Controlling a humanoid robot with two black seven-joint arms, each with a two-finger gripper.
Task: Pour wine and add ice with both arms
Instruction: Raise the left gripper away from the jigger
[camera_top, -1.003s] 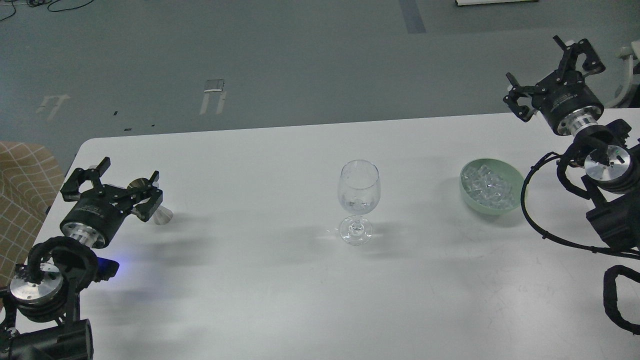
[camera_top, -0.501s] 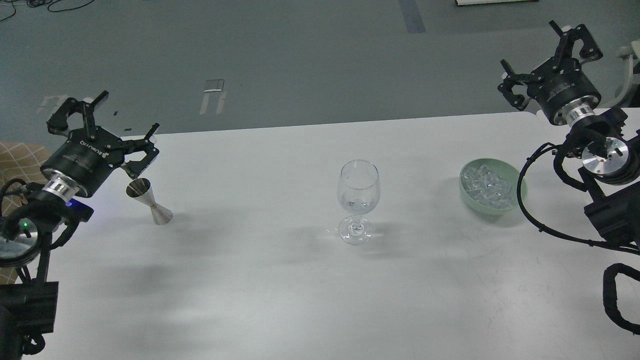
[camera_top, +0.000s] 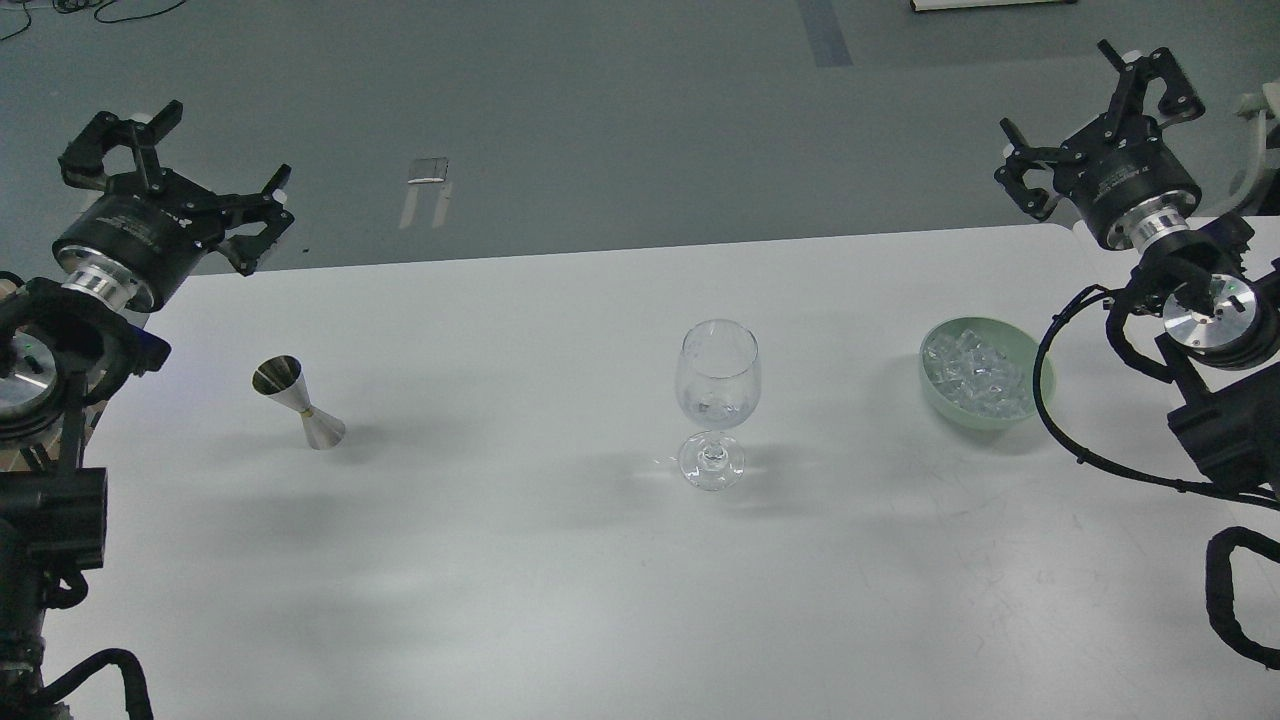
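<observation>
- The left gripper (camera_top: 180, 150) has been raised from beside the jigger (camera_top: 298, 402) to a point above the worktop's (camera_top: 520, 580) far left corner; its fingers are spread apart and nothing is held.
- The jigger, partly hidden by that gripper a second ago, is left upright and fully in sight, well apart from it.
- The right gripper (camera_top: 1090, 125) is found almost unmoved past the far right edge, fingers apart and empty.
- The wine glass (camera_top: 716, 400) is seen unchanged at the centre, something small and clear lying in its bowl.
- The ice (camera_top: 975, 375) is heaped in the green bowl (camera_top: 1040, 390), right of the glass.
</observation>
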